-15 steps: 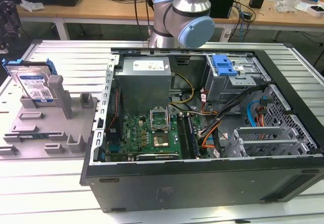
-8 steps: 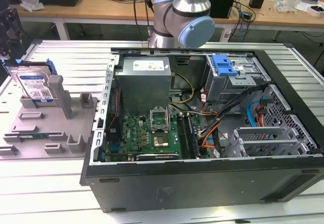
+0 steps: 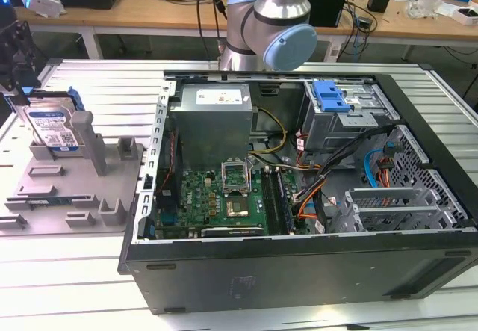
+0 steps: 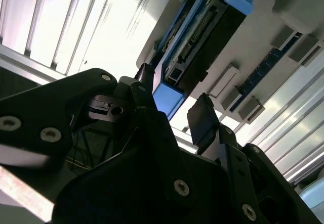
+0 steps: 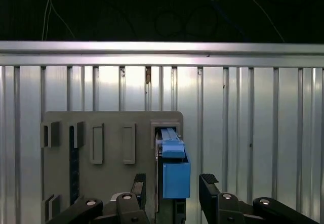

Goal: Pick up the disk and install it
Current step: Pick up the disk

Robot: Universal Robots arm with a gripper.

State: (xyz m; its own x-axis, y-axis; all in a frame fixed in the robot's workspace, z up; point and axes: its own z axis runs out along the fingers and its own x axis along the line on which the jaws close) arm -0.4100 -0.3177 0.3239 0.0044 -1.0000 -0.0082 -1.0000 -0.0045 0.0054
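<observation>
The disk (image 3: 52, 125), silver with a blue-and-white label and blue rails, stands on edge in the grey holder (image 3: 75, 196) at the exterior view's left. My black gripper (image 3: 16, 77) hangs over its top end. In both wrist views the disk's blue rail end (image 5: 176, 176) (image 4: 167, 95) lies between the two fingers. One finger (image 5: 138, 184) (image 4: 145, 85) is close against one side, and the other finger (image 5: 208, 183) (image 4: 202, 115) stands off the opposite side with a gap. The gripper (image 5: 173, 184) (image 4: 173, 98) is open, straddling the disk.
An open computer case (image 3: 299, 271) lies on the ribbed metal table (image 3: 67, 279) to the exterior view's right of the holder, with a motherboard (image 3: 224, 196), cables and a drive cage carrying a blue latch (image 3: 332, 96). The arm's base (image 3: 269, 25) stands behind the case.
</observation>
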